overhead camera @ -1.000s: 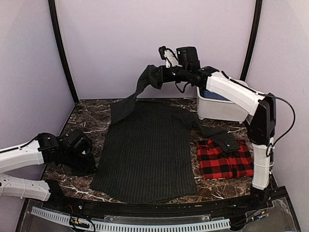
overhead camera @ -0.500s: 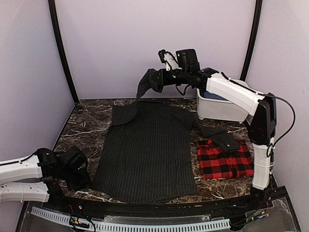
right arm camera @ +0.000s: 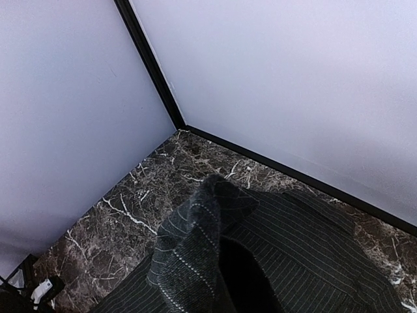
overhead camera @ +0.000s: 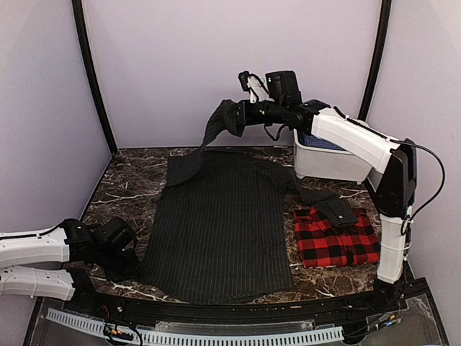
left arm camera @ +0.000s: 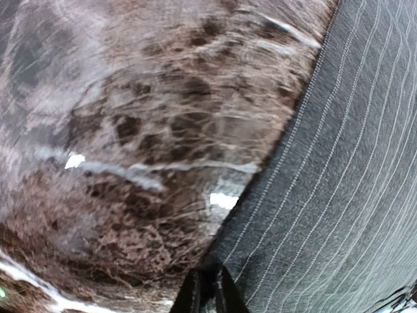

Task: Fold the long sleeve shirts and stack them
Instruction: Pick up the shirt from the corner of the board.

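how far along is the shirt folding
Done: the plaid shirt lies folded on the right. In hand: the right hand holds one sleeve of the pinstripe shirt in the air, while its body lies flat and unfolded. The left hand sits at its near-left corner, grip unclear. Left: fold the pinstripe shirt and stack the two.

Soft, even light falls from above, and the pale walls are bright without glare. In the top view the pinstriped shirt (overhead camera: 216, 223) reads dark and flat, with faint shadow along the left edge of the table (overhead camera: 119, 184). The left wrist view smears the marble, with small white glints, though the stripes are sharp. The right wrist view blurs the raised sleeve nearest the lens.
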You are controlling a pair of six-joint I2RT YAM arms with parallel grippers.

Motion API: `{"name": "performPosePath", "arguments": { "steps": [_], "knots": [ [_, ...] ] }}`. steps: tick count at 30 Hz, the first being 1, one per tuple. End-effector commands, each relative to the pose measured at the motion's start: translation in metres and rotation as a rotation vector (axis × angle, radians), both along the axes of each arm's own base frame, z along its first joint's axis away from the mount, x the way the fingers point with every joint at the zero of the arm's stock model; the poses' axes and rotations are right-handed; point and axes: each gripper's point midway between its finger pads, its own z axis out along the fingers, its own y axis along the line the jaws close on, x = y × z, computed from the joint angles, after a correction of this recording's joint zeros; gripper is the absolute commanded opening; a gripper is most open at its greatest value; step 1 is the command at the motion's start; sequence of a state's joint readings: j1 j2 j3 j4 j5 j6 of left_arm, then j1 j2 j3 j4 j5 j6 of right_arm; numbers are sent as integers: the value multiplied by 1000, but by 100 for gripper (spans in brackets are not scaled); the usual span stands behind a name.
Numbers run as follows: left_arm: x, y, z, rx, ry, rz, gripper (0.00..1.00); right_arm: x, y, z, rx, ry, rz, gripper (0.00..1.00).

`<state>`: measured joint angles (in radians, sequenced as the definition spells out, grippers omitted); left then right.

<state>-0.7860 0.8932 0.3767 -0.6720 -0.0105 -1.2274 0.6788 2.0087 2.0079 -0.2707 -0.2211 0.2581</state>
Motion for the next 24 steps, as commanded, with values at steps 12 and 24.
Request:
{"name": "performPosePath", "arguments": {
  "steps": [12, 24],
  "knots": [
    [26, -12, 53, 27, -115, -105, 0, -5, -7, 49, 52, -103, -21, 0],
    [56, -99, 114, -155, -257, -578, 0, 18, -87, 68, -23, -151, -264, 0]
  ]
}}
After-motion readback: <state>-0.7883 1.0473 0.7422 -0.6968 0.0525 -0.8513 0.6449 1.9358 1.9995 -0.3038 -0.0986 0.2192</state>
